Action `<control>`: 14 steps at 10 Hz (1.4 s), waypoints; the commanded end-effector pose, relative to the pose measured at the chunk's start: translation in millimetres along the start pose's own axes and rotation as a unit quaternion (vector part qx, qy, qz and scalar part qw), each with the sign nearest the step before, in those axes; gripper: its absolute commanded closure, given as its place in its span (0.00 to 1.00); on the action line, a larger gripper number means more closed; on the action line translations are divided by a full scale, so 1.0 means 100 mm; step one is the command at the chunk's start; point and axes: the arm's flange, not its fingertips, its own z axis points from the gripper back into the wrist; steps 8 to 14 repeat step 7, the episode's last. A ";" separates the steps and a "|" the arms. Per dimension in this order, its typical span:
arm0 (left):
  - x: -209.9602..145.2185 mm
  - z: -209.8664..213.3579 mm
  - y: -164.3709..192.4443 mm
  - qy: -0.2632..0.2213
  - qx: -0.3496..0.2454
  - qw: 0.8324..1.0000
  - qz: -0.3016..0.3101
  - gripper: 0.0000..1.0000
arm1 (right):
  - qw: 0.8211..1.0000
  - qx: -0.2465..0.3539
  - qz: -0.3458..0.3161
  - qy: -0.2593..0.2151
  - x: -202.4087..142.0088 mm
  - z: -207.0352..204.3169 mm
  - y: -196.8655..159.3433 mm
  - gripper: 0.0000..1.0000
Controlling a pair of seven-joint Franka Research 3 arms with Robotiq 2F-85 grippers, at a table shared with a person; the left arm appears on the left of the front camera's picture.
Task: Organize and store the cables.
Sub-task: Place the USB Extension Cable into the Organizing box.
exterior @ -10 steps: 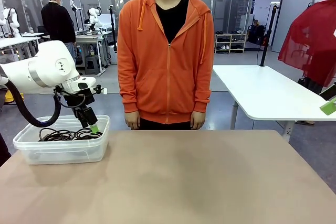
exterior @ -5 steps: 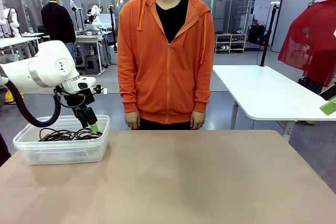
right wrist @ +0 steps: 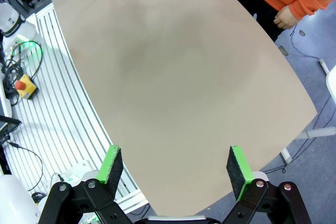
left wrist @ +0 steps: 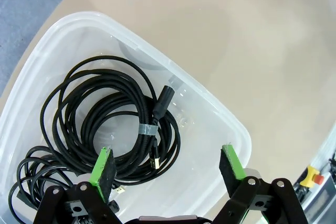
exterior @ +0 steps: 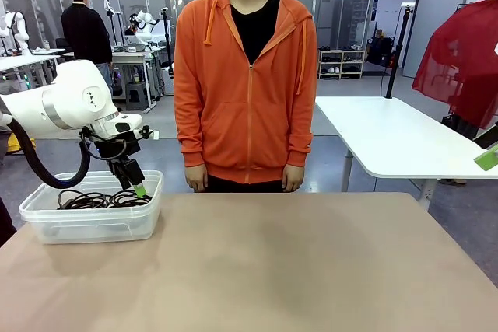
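Now my left gripper point(left wrist: 167, 167) hangs spread and empty over the clear bin point(left wrist: 220, 114) where the cables point(left wrist: 113, 116) lie coiled — I'd lift straight up, clear of loops — right gripper point(right wrist: 174, 164) idle, spread.

Black cables point(left wrist: 113, 116), one bound with a grey tape band, lie in a clear, milky-white plastic bin point(exterior: 93, 223) at the lower left of the front view; the table point(exterior: 296, 262) is plain beige; the left gripper point(left wrist: 168, 166) is black with bright green pads; the person's hoodie point(exterior: 245, 91) is orange over black
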 end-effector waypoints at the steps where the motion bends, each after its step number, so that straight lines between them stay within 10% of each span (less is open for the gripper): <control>1: 0.01 0.00 0.02 -0.005 0.005 1.000 -0.002 0.00 | 1.000 0.000 -0.002 -0.002 0.01 0.01 0.01 0.00; 14: 0.01 0.00 0.02 -0.005 0.005 1.000 -0.002 0.00 | 1.000 0.000 -0.002 -0.002 0.01 0.01 0.01 0.00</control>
